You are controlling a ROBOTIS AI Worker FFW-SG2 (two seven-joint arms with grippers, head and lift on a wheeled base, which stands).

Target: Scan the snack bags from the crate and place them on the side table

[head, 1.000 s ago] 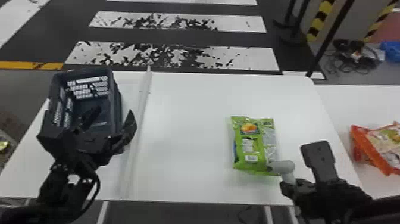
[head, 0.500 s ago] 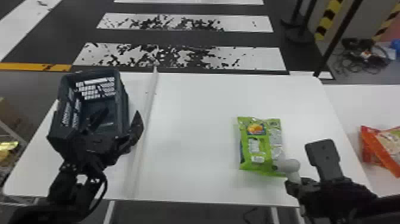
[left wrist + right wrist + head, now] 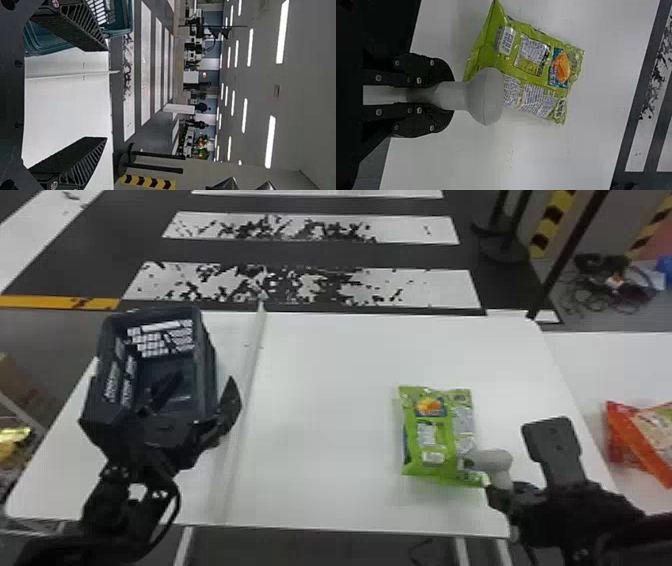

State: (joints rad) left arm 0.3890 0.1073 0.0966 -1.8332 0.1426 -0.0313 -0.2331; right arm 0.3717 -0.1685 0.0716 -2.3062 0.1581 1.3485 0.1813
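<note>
Green, crinkled snack bag, orange fruit pictured.

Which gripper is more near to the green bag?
Right. The right gripper holds the scanner close to the bag; the left gripper is farther left, by the crate.

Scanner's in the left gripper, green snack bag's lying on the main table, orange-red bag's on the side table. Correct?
Wrong gripper: the right wrist view shows the scanner held in the right gripper. The rest holds: green snack bag on the main table, orange-red bag on the side table.
</note>
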